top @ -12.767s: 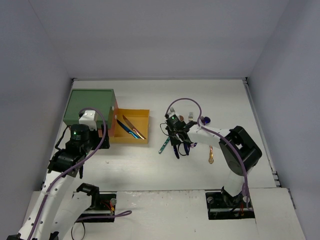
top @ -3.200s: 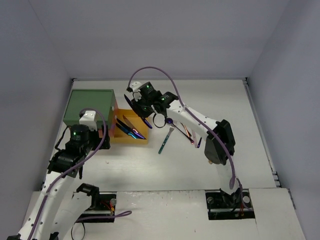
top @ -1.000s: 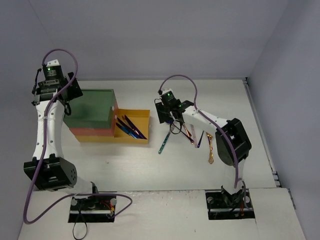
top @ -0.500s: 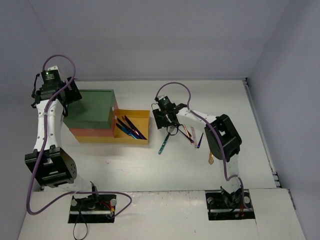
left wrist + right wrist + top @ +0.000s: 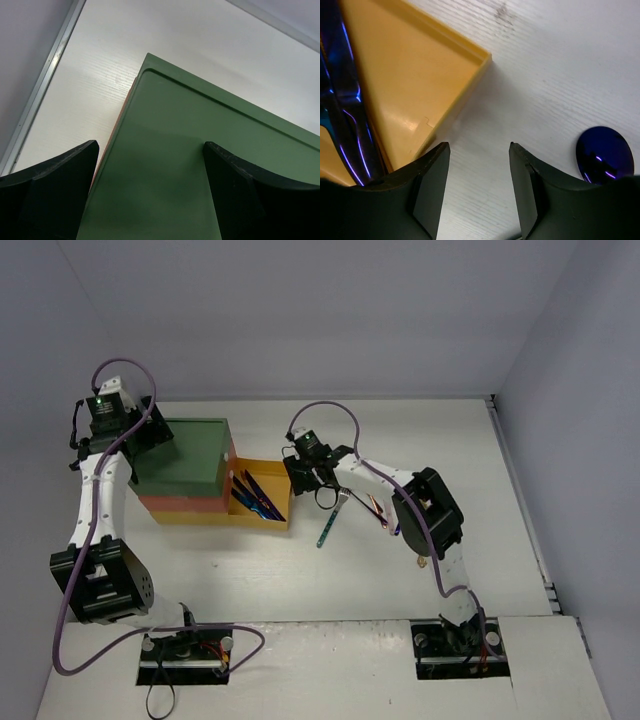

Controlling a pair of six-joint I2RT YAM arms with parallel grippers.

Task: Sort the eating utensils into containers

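Observation:
The stacked drawer unit (image 5: 185, 455) has a green top, also in the left wrist view (image 5: 200, 165). Its yellow drawer (image 5: 275, 474) is pulled out and holds three blue and dark utensils (image 5: 255, 496); in the right wrist view the drawer's corner (image 5: 420, 90) and these utensils (image 5: 340, 100) show. My left gripper (image 5: 160, 440) is open over the green top's left edge. My right gripper (image 5: 305, 472) is open and empty, just right of the drawer. A teal fork (image 5: 333, 518), a blue spoon bowl (image 5: 605, 155) and several other utensils (image 5: 385, 510) lie on the table.
A copper utensil (image 5: 422, 550) lies by the right arm's elbow. Grey walls close the table on three sides. A metal strip (image 5: 45, 80) runs along the table's left edge.
My right gripper has moved left from the utensil pile to the yellow drawer's right side. My left gripper has moved up and left over the green top. The unit has not shifted.

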